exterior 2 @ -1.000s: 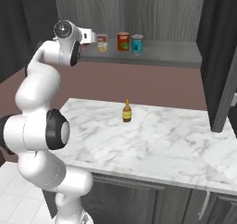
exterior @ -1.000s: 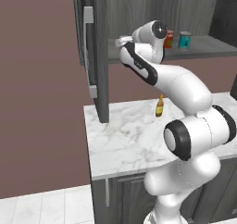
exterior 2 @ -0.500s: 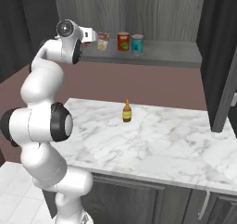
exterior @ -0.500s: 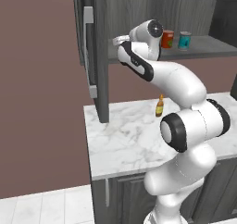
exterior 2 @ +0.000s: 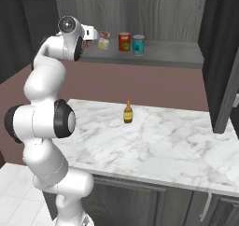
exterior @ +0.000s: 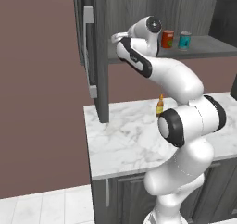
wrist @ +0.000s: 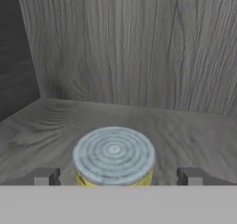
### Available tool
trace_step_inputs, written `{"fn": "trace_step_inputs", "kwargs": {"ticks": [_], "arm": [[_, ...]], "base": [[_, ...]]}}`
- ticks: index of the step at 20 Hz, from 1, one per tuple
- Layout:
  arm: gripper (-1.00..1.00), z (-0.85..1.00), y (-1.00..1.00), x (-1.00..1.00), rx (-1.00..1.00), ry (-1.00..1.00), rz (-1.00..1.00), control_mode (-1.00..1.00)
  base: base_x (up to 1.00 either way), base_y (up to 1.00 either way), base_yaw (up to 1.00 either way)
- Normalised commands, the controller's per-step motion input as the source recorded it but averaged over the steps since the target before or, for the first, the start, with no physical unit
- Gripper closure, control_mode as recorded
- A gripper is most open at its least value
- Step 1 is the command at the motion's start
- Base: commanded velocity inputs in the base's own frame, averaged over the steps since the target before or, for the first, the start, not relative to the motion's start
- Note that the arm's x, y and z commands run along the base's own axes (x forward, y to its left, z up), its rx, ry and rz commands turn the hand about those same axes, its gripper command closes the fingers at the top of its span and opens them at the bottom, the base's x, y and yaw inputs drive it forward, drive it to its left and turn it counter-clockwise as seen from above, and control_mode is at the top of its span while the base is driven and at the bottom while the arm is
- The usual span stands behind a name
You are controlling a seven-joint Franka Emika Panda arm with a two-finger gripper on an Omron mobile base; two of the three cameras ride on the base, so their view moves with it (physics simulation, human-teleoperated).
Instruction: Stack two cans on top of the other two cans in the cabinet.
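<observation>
**End effector holding a can above the cabinet shelf**

Nearest in the hand view, the end effector has its two dark fingertips at either side of a short can with a ribbed silver lid and a yellow label. The can is held between the fingertips. It is tilted and lifted off the grey shelf, with the wood-grain back wall of the cabinet behind it and a darker side wall to the left.

From the right base view, the white arm rises from the lower left and reaches up to the shelf. In front of the arm lies a marble surface on dark lower cupboards, and a small amber bottle stands upright on it, well apart from the cans above. Above the shelf, held tilted in the hand, is a can with a cream label and a red top band. Further right along the shelf stand a red-orange can and, just beside it, a teal-blue can, both upright.

From the left base view, the cabinet's tall dark door hangs open at the left, with a pale handle on its face
</observation>
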Motion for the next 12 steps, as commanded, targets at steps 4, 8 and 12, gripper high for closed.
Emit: {"fn": "trace_step_inputs", "kwargs": {"ticks": [4, 8, 12], "arm": [[-1.0, -0.09, 0.06, 0.0, 0.04, 0.01, -0.01, -1.0], [-1.0, -0.11, 0.03, 0.0, 0.04, 0.0, -0.01, -1.0], [-1.0, -0.12, 0.0, 0.04, 0.04, 0.0, -0.01, -1.0]], "base": [[0.0, 0.0, 0.0], [0.0, 0.0, 0.0], [0.0, 0.0, 0.0]]}}
